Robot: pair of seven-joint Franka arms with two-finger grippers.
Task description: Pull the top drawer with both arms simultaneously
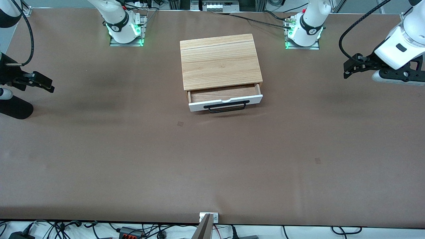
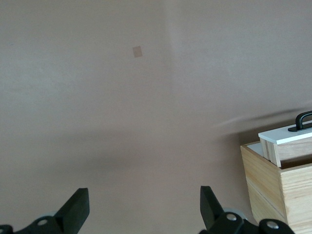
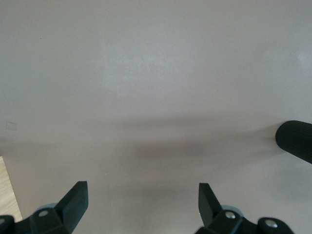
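The top drawer (image 1: 225, 99) stands partly pulled out of the light wood cabinet (image 1: 219, 61) at the table's middle. Its white front and black bar handle (image 1: 226, 106) face the front camera, and its brown inside shows. My left gripper (image 1: 346, 70) is open and empty, up in the air over the left arm's end of the table, well apart from the drawer. Its wrist view shows the gripper (image 2: 145, 204), the drawer's front (image 2: 287, 136) and the cabinet (image 2: 273, 190). My right gripper (image 1: 50, 87) is open and empty over the right arm's end; it also shows in the right wrist view (image 3: 144, 200).
The brown table (image 1: 212, 166) carries the cabinet. A black rounded cylinder (image 1: 15, 108) sits under the right gripper at that end of the table and also shows in the right wrist view (image 3: 295, 140). A corner of the cabinet (image 3: 7, 195) shows there too.
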